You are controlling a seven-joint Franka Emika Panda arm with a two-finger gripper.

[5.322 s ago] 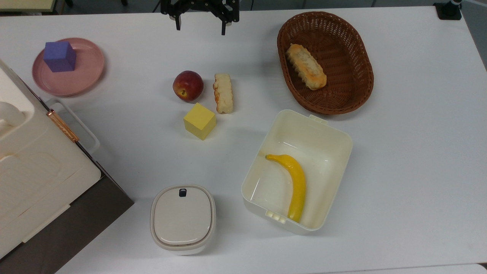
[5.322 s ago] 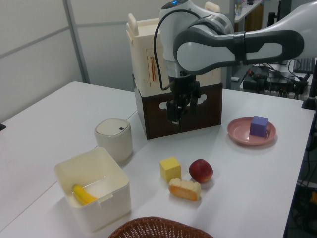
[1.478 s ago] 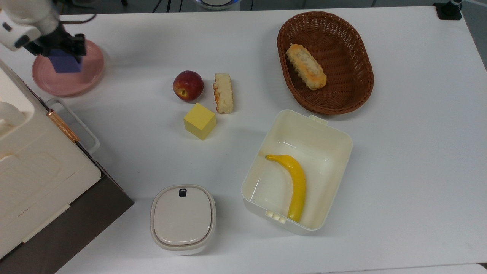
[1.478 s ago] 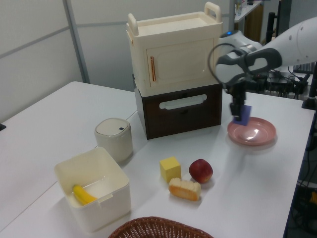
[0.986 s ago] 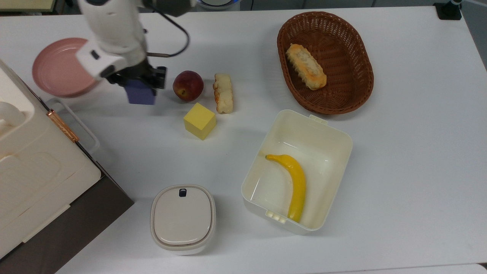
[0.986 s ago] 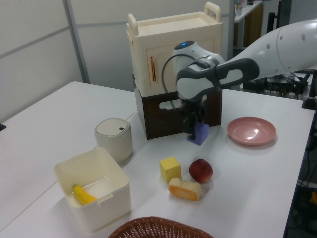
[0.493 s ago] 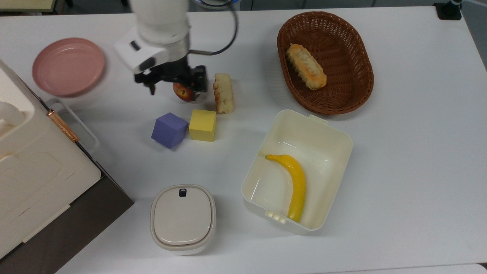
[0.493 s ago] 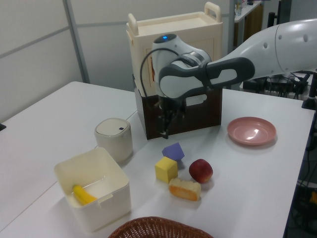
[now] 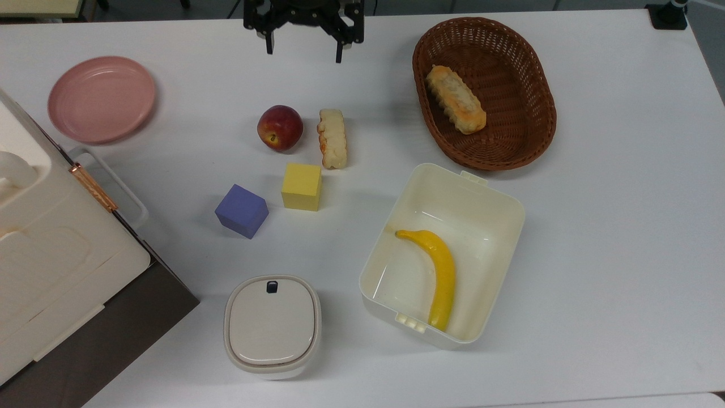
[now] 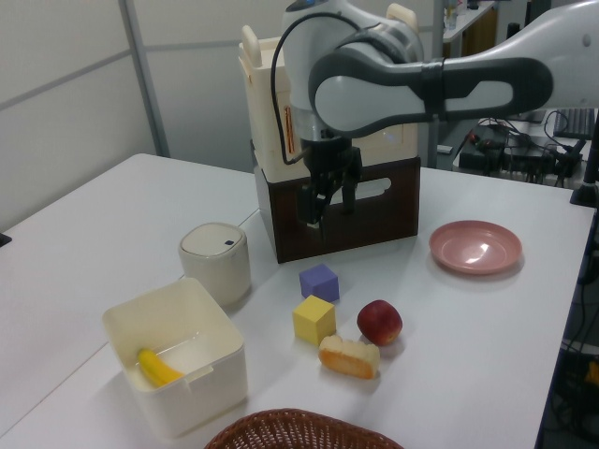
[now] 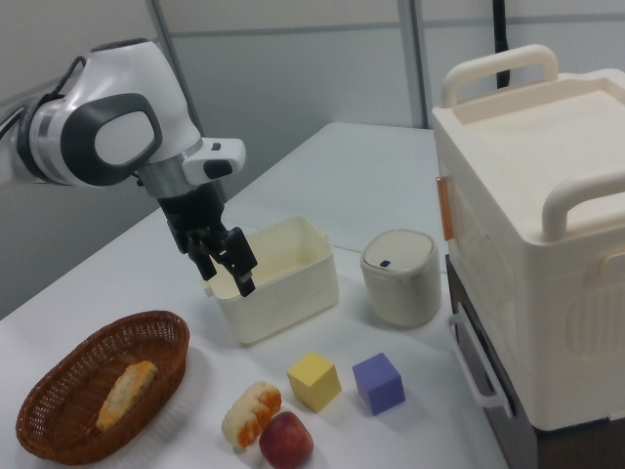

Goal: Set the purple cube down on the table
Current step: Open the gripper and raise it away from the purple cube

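The purple cube (image 9: pixel 242 211) (image 10: pixel 319 281) (image 11: pixel 379 382) rests on the white table (image 9: pixel 623 226), a little to the top view's left of the yellow cube (image 9: pixel 302 186) and apart from it. Nothing holds it. My gripper (image 9: pixel 303 50) (image 10: pixel 328 210) (image 11: pixel 227 277) hangs open and empty well above the table, at the top view's upper edge, far from the cube. The pink plate (image 9: pixel 102 99) (image 10: pixel 475 247) has nothing on it.
A peach (image 9: pixel 280 127) and a bread roll (image 9: pixel 332 138) lie beyond the cubes. A brown basket (image 9: pixel 538 136) holds another roll. An open cream box (image 9: pixel 470 178) holds a banana. A lidded pot (image 9: pixel 272 326) and a cream-and-brown cabinet (image 9: pixel 51 255) stand at the top view's lower left.
The gripper carried the purple cube off the pink plate, set it down beside the yellow cube, let go, then rose and drew back to the top view's upper edge. The cube shifted slightly left.
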